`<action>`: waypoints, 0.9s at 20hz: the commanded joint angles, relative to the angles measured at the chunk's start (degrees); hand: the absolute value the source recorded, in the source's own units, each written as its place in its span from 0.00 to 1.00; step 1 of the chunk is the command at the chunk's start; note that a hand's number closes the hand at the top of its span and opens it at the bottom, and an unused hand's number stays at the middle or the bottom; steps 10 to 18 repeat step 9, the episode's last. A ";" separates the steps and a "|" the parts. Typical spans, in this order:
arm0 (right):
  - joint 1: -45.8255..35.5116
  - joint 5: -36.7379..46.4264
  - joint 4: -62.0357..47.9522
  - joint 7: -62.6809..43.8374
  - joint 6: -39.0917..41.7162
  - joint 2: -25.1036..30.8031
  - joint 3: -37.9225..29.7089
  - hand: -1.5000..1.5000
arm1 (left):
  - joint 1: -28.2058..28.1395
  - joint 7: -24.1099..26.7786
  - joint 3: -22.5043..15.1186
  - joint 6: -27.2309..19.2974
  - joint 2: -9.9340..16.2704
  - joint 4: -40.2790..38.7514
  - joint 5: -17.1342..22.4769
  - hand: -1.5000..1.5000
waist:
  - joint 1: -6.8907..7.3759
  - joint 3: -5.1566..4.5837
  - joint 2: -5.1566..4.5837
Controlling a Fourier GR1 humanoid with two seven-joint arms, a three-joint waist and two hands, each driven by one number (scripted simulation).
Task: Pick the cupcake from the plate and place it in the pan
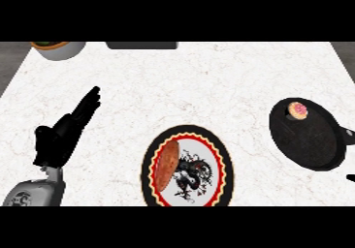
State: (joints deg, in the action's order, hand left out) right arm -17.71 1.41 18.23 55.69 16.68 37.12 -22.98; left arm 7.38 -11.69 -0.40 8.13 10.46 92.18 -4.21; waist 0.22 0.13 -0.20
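Cupcake [299, 110] sits inside the black pan [309, 145] near its rim at 12 o'clock, at the worktop's [173, 87] 3 o'clock side. Left hand [62, 133] rests at 9 o'clock, fingers straight, grasping nothing. The patterned plate [216, 164] (a flat brown item [166, 164] lies on it) is at 6 o'clock; of the right hand only a black tip [354, 179] shows, so I cannot tell its state.

Plate [222, 164]: at the table's [173, 87] front edge, near the middle — a flat round piece [166, 165] lies on its left part.
Pan [309, 138]: near the right edge, right of the plate.
Cupcake [298, 111]: in the pan, at its far side.
Bowl [60, 48]: far left corner.
Left hand [62, 133]: over the left side — apart from the plate.
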 commanded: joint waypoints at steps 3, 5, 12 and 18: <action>4.55 -1.47 3.12 9.21 7.85 -0.42 0.19 0.00 | -1.07 -1.00 -1.06 -0.18 -1.11 1.23 -0.46 0.50 | -0.25 -0.06 0.25; 10.02 -1.96 4.27 14.01 8.22 -1.28 0.07 0.00 | -1.57 0.20 -0.83 -0.15 -0.86 0.82 -0.72 0.50 | -0.66 -0.02 0.31; 10.55 -2.43 6.31 12.06 7.19 -0.99 0.48 0.00 | 3.37 0.82 0.25 -0.91 -1.35 -3.55 -1.14 0.50 | -0.86 -0.06 0.13; 10.55 -2.43 6.31 12.06 7.19 -0.99 0.48 0.00 | 3.37 0.82 0.25 -0.91 -1.35 -3.55 -1.14 0.50 | -0.86 -0.06 0.13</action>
